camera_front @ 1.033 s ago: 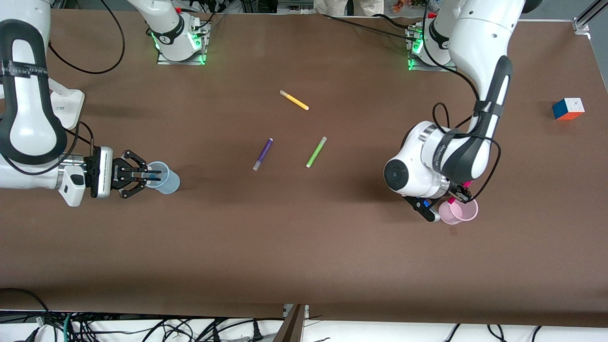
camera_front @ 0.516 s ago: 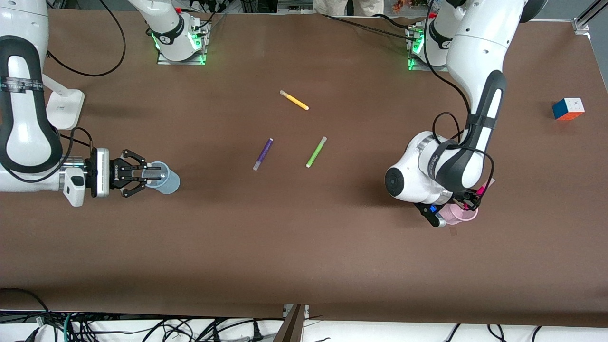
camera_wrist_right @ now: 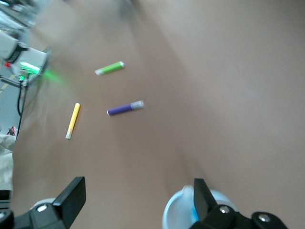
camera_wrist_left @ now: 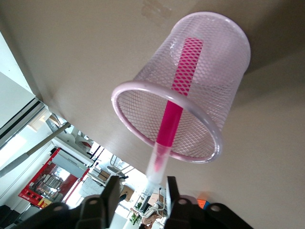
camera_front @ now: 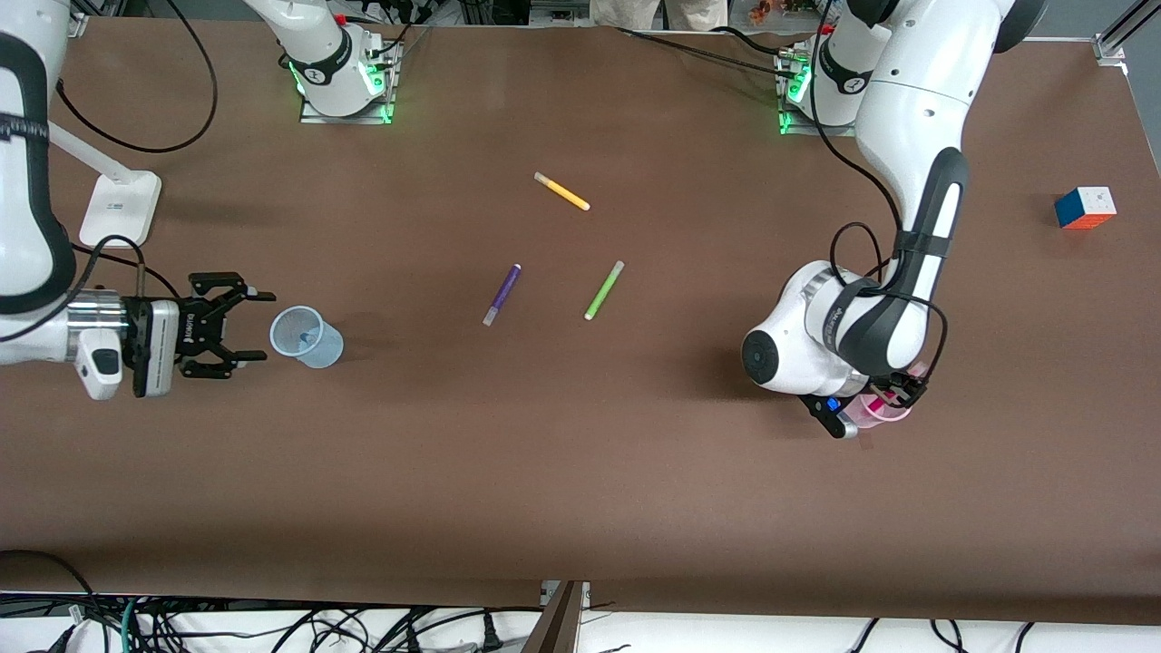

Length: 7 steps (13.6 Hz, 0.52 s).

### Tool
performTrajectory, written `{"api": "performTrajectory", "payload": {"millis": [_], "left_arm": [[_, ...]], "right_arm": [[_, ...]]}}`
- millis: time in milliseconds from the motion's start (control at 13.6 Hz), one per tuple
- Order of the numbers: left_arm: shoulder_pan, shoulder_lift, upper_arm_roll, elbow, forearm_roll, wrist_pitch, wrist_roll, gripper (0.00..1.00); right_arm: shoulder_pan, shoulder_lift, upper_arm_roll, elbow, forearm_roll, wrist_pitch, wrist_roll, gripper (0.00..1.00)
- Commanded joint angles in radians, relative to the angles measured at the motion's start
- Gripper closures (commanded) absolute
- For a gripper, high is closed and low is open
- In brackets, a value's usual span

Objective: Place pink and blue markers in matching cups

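The brown counter [camera_front: 580,472] carries everything. The left arm bends down over the pink cup [camera_front: 884,410], which stands toward the left arm's end of the counter, at about 8 o'clock from the colour cube [camera_front: 1085,208]. The left gripper [camera_wrist_left: 140,188] is opening around the pale cap of the pink marker [camera_wrist_left: 177,100], whose body stands inside that cup; whether its tip touches the bottom is hard to judge through the mesh wall.

The right gripper [camera_front: 238,326] hangs high beside the blue cup [camera_front: 307,336], its fingers [camera_front: 247,355] spread wide with nothing between them. The cup stands toward the right arm's end of the counter, and the blue marker [camera_front: 307,339] shows as a blue patch inside it.

Mid-counter lie three loose markers: the yellow marker [camera_front: 562,191], the green marker [camera_front: 604,290] at about 5 o'clock from it, and the purple marker [camera_front: 502,295] just beside the green one.
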Motion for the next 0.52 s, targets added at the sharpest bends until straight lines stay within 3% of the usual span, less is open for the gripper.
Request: {"api": "performTrajectory", "payload": {"millis": [0, 148, 443], "left_arm": [[0.0, 0.002, -0.013, 0.025, 0.005, -0.004, 0.015, 0.0], [0.0, -0.005, -0.023, 0.054, -0.028, -0.013, 0.014, 0.0], [-0.008, -0.128, -0.018, 0.104, -0.316, -0.071, -0.031, 0.0]], "right_arm": [[0.06, -0.061, 0.003, 0.019, -0.165, -0.022, 0.324, 0.0], [0.079, -0.073, 0.003, 0.019, -0.285, -0.023, 0.529, 0.0], [0.105, -0.105, 0.005, 0.018, -0.423, -0.103, 0.895, 0.0]]}}
